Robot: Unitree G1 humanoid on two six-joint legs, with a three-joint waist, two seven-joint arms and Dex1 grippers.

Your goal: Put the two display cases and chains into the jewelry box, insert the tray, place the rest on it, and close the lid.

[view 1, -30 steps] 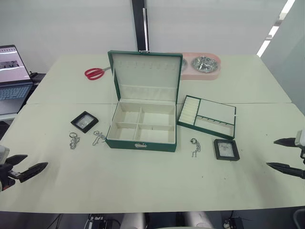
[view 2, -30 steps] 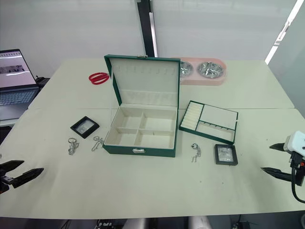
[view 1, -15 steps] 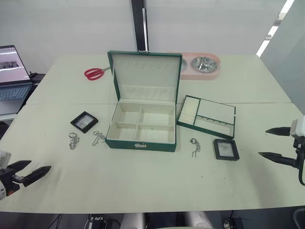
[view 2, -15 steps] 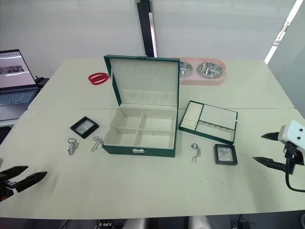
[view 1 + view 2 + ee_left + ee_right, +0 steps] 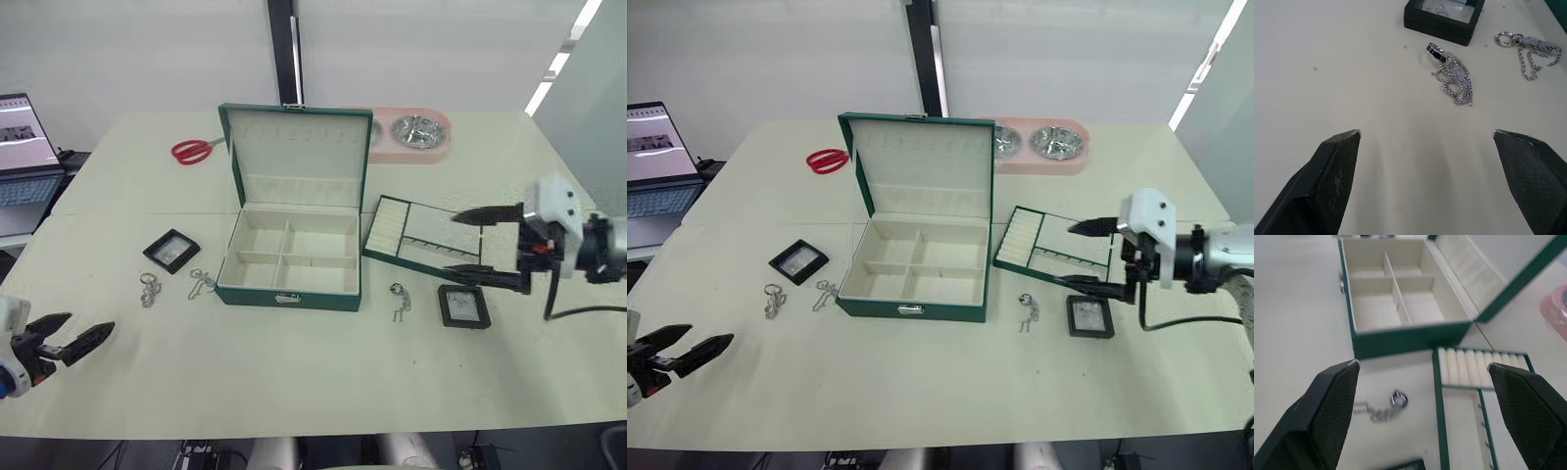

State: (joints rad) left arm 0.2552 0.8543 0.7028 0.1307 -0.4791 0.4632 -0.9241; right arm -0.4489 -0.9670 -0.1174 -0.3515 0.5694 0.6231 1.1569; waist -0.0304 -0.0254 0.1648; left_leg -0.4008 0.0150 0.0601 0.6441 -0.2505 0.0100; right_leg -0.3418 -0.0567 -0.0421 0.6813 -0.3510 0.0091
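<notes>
The dark green rectangular jewelry box [image 5: 290,262] sits open mid-counter, its four compartments bare. The right tool [image 5: 482,247], fingers spread, hovers over the shallow green-rimmed tray [image 5: 423,238]. The left tool [image 5: 71,336] is spread too.

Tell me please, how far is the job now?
Nothing is packed yet. The jewelry box stands open with bare compartments; the tray lies beside it. Both display cases and the chains lie on the table. The open right gripper hovers over the tray; the left gripper holds nothing.
</notes>
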